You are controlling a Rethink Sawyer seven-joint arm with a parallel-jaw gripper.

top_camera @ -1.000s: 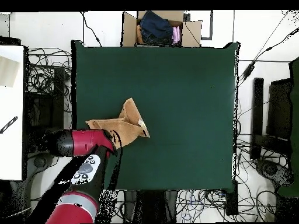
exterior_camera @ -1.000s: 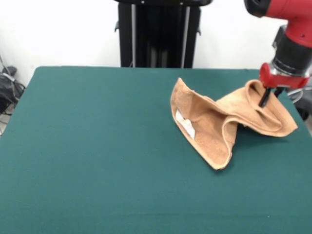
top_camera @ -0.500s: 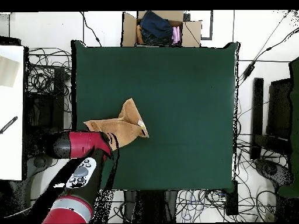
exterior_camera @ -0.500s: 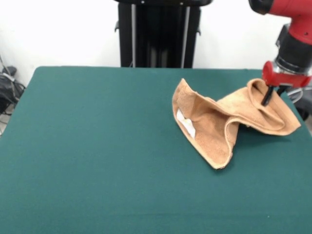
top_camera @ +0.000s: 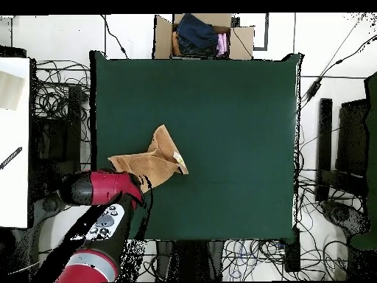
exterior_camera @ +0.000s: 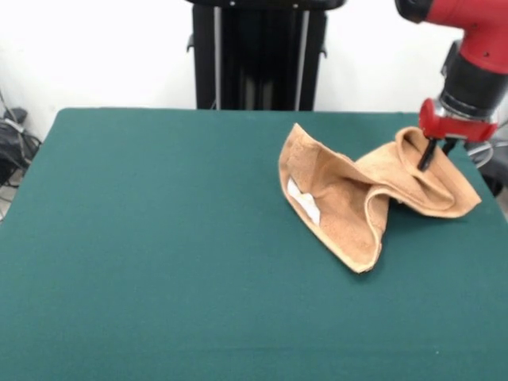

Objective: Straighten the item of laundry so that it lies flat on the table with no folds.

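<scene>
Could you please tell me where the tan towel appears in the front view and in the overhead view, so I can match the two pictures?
Front view: the tan towel lies crumpled right of centre, toward the far side of the green table, under the gripper.
Overhead view: the towel lies left of centre, toward the table's lower left edge.
Shared landmark: the gripper at the towel's folded end; the white label shows in both views.
</scene>
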